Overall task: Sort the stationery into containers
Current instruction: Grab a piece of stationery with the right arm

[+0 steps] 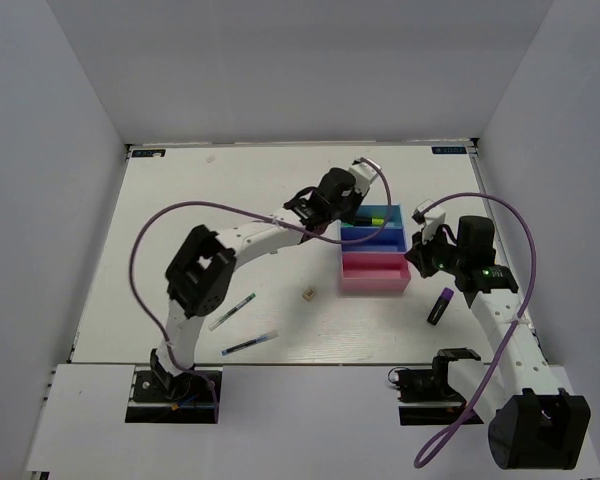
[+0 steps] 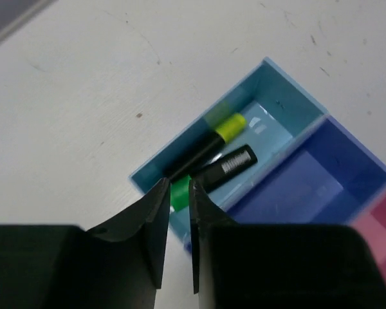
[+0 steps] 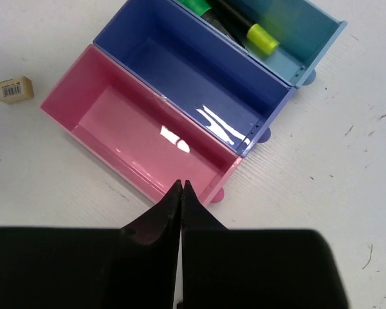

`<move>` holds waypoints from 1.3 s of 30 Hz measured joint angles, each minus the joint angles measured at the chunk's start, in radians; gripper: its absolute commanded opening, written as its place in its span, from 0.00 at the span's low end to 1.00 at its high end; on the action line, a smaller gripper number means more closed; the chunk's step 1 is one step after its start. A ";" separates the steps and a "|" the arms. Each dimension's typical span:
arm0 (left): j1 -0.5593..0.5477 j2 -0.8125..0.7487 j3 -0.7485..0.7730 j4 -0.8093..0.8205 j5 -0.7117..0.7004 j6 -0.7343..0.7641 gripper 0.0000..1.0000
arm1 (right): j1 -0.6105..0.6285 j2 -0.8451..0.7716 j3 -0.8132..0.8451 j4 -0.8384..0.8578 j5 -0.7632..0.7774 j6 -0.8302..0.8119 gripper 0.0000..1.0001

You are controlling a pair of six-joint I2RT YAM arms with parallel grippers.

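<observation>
The left gripper (image 2: 177, 183) hangs over one end of the cyan tray (image 2: 278, 106), its two black fingers a narrow slit apart with nothing clamped between them. Inside that tray lie two black markers side by side, one with a yellow cap (image 2: 204, 148) and one with a green cap (image 2: 226, 167), the green cap showing through the slit. The right gripper (image 3: 181, 187) is pressed fully closed and empty, poised at the edge of the pink tray (image 3: 116, 119). The dark blue tray (image 3: 180, 58) sits between the pink and cyan ones, all three joined in a row on the white table (image 1: 230, 200). A small tan eraser block (image 3: 15, 89) lies on the table just beside the pink tray. A purple-capped marker (image 1: 440, 306) rests near the right arm. Two thin teal pens (image 1: 233, 311) (image 1: 249, 344) lie well apart from the trays, near the left arm's base.
</observation>
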 measured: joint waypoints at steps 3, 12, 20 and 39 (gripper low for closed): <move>-0.021 -0.187 -0.108 -0.047 -0.053 0.004 0.00 | -0.004 0.001 0.000 0.000 0.006 0.008 0.12; 0.044 -0.868 -0.451 -0.418 -0.189 -0.207 0.73 | -0.018 0.156 0.103 -0.100 0.186 0.069 0.36; 0.216 -1.162 -0.860 -0.695 -0.181 -0.322 0.80 | -0.069 0.290 0.231 -0.304 0.311 0.160 0.56; 0.370 -1.406 -0.986 -0.731 0.021 -0.322 0.84 | -0.169 0.547 0.208 -0.508 0.416 0.298 0.67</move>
